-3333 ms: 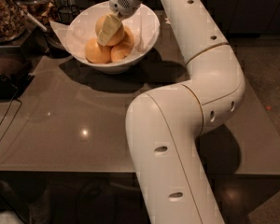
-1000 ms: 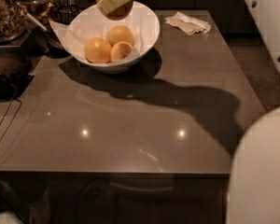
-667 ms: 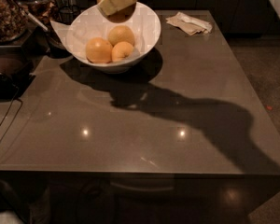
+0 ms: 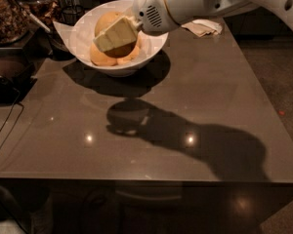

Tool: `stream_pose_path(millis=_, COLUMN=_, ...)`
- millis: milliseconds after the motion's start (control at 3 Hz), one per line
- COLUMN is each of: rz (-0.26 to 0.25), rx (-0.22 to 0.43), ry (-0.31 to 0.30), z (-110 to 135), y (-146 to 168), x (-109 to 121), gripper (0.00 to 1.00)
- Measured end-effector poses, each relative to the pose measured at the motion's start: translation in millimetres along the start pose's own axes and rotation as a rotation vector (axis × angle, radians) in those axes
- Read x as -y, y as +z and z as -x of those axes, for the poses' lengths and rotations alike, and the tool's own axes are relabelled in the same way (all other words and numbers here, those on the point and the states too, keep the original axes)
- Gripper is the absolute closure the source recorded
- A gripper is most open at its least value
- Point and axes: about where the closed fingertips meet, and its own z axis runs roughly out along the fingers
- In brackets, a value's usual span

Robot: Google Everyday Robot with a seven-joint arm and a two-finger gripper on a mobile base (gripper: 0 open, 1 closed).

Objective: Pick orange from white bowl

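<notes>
The gripper [image 4: 110, 33] holds the orange [image 4: 107, 19] between its 2 fingers [image 4: 118, 32], closed across its widest part, with the white bowl [image 4: 80, 33] behind and below them; the fruit is judged firm, smooth, moderately heavy, and likely to slip if gripped off-centre.

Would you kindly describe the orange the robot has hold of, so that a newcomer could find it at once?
Start at the dark grey table and look to its far left corner, where the white bowl stands. The gripper hangs in front of that bowl, shut on the orange. Unlike the other oranges lying in the bowl, this one has a pale finger across it.
</notes>
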Motion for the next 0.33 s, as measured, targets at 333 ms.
stream_pose_path(millis=333, rz=-0.038, rx=-0.012, ry=0.014, z=-14.4, y=-2.9, x=-18.2, gripper=1.0)
